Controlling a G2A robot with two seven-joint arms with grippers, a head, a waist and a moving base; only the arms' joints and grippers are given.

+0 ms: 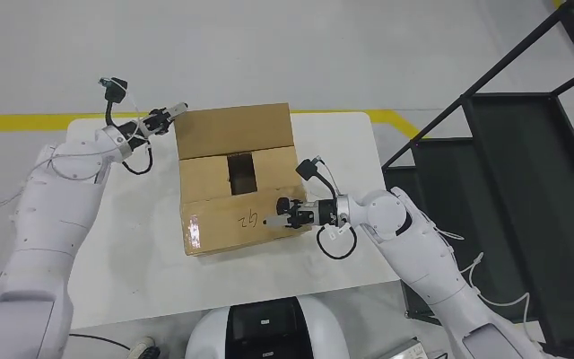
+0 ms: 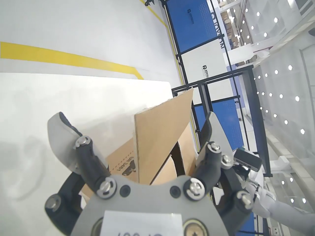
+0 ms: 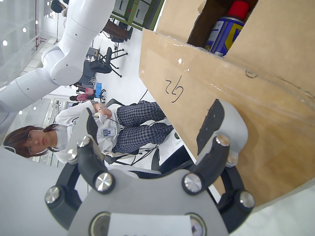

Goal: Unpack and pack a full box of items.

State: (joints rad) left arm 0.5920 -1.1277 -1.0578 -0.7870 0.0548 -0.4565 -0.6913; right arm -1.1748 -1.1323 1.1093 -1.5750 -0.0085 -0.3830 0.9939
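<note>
Jaws gape wide at opposite corners of the half-open box (image 1: 235, 133).

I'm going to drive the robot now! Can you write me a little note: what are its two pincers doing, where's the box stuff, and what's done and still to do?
Left pincer: open, one finger on each side of the far flap edge, not clamped.
Right pincer: open, at the near flap with the handwriting.
Box: middle of the table. A spray can shows inside through the gap between the inner flaps.
Done: both outer flaps are off the opening.
Left: spread the inner flaps, take the items out, then repack.
</note>
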